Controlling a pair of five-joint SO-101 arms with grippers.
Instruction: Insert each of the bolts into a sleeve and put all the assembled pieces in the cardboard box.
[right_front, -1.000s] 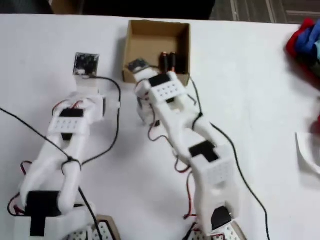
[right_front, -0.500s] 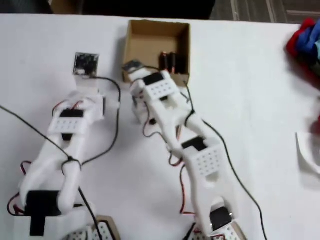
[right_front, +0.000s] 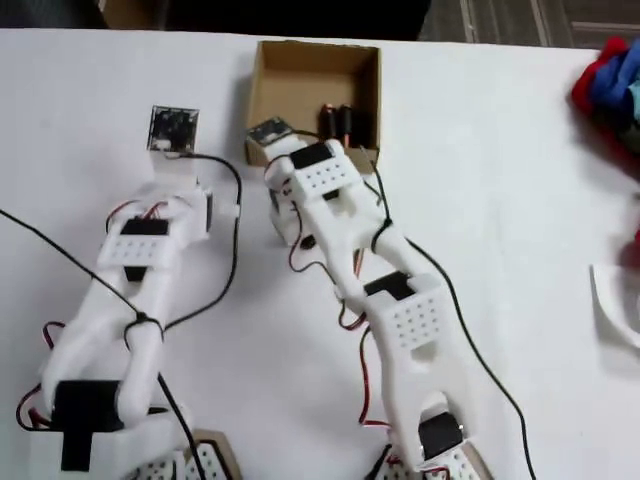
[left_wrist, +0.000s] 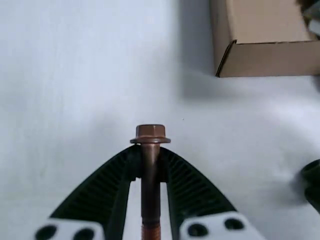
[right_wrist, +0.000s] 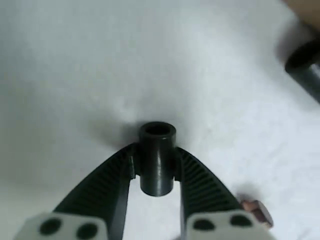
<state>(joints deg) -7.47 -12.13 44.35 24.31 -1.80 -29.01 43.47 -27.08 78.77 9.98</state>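
My left gripper (left_wrist: 149, 156) is shut on a brown hex-head bolt (left_wrist: 149, 165), whose head sticks out past the fingertips above the white table. The cardboard box (left_wrist: 265, 42) lies beyond it to one side. My right gripper (right_wrist: 157, 156) is shut on a black sleeve (right_wrist: 157, 160), open end up. On the table near it lie a second black sleeve (right_wrist: 306, 70) and a loose bolt (right_wrist: 257, 211). In the high view the cardboard box (right_front: 300, 75) holds dark assembled pieces (right_front: 340, 122). The right arm (right_front: 330, 195) ends just in front of the box, and the left arm (right_front: 140, 245) lies to its left.
A red and blue cloth (right_front: 610, 80) lies at the table's far right, with a white object (right_front: 615, 305) at the right edge below it. Black cables (right_front: 225, 270) trail across the table between the two arms.
The right arm swung a little to the left in front of the box, then settled. The left arm has kept still.
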